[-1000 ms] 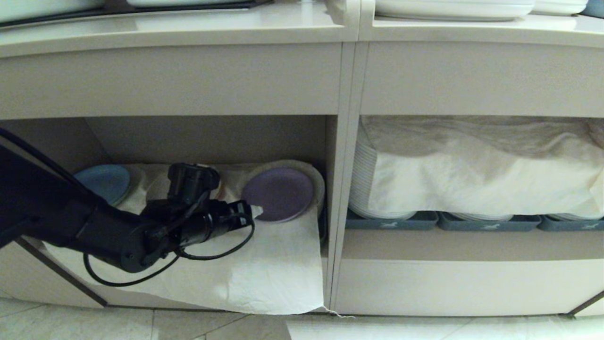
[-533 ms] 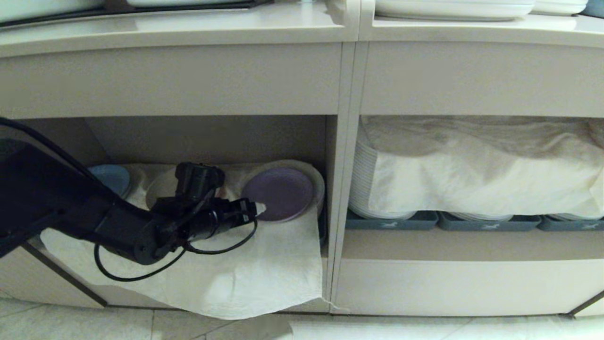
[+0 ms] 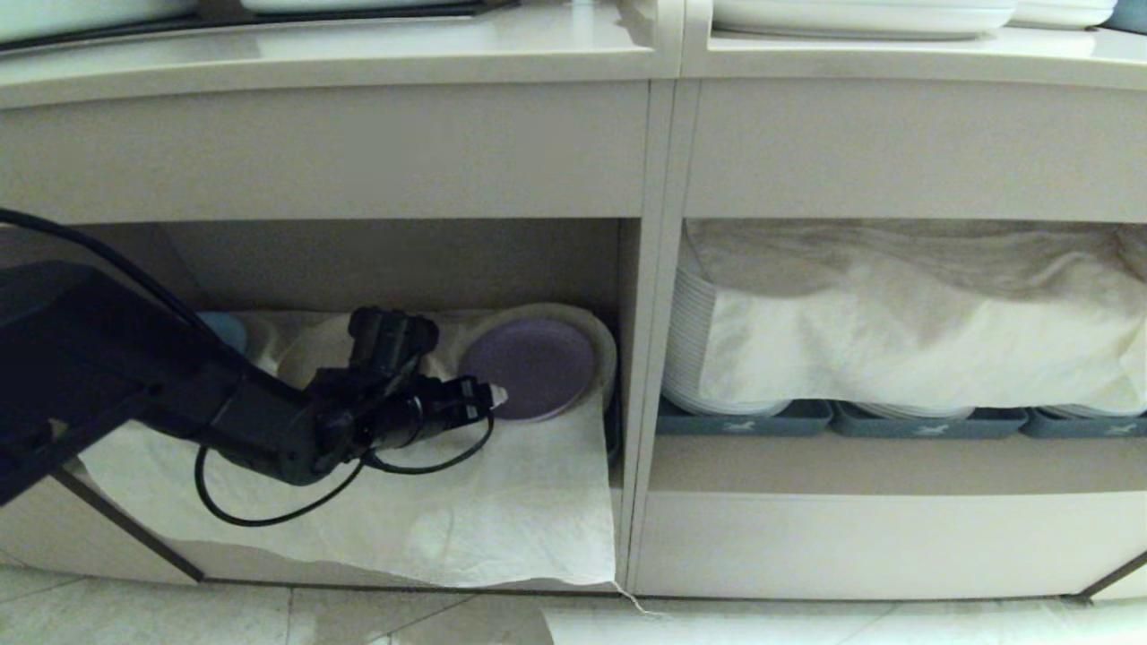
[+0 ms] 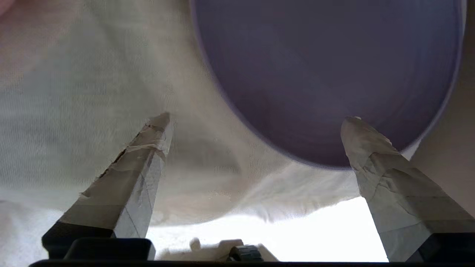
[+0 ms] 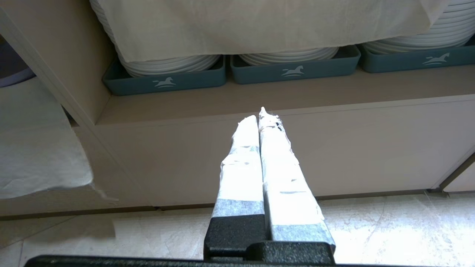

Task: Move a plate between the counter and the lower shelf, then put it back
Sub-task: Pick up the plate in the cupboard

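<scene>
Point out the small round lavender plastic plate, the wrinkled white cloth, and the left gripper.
small round lavender plastic plate (image 3: 530, 365), head view, centre of its flat face.
wrinkled white cloth (image 3: 502, 502), head view, part hanging over the shelf's front edge.
left gripper (image 4: 256, 122), left wrist view, midway between the open taped fingertips.

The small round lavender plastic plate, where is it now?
In the head view, the small round lavender plastic plate lies in the lower shelf, at its right end on the wrinkled white cloth, just beyond the open left gripper.
</scene>
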Motion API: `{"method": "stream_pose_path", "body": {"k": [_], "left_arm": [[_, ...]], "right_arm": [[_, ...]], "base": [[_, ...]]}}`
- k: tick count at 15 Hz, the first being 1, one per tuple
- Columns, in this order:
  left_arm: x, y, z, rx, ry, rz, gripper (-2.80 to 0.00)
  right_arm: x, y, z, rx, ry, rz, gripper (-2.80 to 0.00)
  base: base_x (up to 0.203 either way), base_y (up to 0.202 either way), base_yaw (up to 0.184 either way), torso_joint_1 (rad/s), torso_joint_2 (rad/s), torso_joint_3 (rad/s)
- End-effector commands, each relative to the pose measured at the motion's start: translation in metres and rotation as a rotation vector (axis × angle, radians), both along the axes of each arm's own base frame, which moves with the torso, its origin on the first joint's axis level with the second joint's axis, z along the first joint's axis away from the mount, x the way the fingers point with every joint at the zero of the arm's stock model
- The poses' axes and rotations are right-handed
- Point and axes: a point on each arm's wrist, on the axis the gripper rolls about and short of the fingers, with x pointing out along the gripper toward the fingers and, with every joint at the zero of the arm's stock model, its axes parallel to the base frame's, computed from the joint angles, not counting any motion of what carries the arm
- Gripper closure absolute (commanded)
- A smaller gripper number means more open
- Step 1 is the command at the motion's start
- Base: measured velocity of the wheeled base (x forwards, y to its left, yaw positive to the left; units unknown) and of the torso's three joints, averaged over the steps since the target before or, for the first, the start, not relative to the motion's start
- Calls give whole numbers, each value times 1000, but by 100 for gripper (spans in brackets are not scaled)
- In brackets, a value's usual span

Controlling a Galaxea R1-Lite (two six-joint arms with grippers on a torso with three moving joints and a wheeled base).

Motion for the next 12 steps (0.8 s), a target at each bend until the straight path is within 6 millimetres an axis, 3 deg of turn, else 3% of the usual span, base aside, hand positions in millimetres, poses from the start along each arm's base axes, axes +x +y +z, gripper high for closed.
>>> {"method": "stream_pose_path", "body": {"k": [1,12], "left_arm": [[3,-1,-1,-2,-1,3,-280],[12,-3,-8,8,18,9,-280]], "right_arm": [[0,0,0,0,0,0,0],[0,0,0,0,0,0,0]], "base": [[0,0,0,0,0,0],[0,0,0,0,0,0]]}}
